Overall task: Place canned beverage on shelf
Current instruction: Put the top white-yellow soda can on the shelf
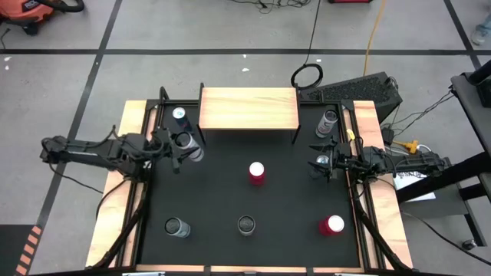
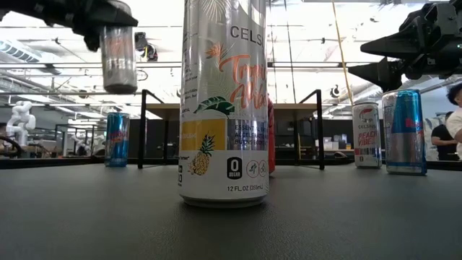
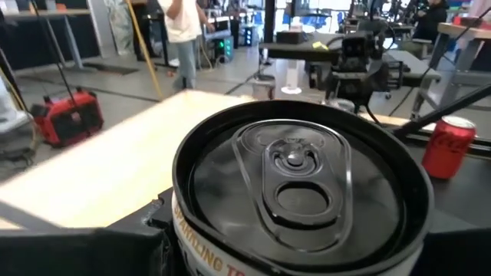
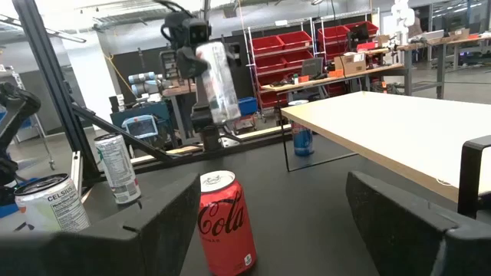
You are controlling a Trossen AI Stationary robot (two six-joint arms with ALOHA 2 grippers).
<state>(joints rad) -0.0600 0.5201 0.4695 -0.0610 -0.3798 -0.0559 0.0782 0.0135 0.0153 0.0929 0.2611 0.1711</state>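
Observation:
My left gripper (image 1: 181, 146) is shut on a silver beverage can (image 1: 189, 142), raised well above the black mat (image 1: 215, 192) near the left front corner of the shelf. The low view shows this can (image 2: 119, 58) in the air, and the right wrist view shows it (image 4: 216, 80) too. The shelf (image 1: 248, 109) is a light-wood board whose thin black legs stand on the mat at the far side. My right gripper (image 1: 321, 162) waits open at the mat's right side, raised, with nothing between its fingers (image 4: 399, 215). My left gripper pinches the can's upper end (image 2: 119, 32) between its two fingers, just under the rim (image 3: 180, 195). The fingers reach in about level from the table's left. The can hangs below them, top up (image 3: 299, 176), nearly upright and clear of the mat.
A blue can (image 1: 179, 115) stands by the shelf's left end and a red cola can (image 1: 256, 172) mid-mat. Along the near edge stand three more cans (image 1: 176, 227), (image 1: 246, 224), (image 1: 331, 225). Two cans (image 1: 330, 120), (image 1: 323, 159) stand on the right near my right gripper.

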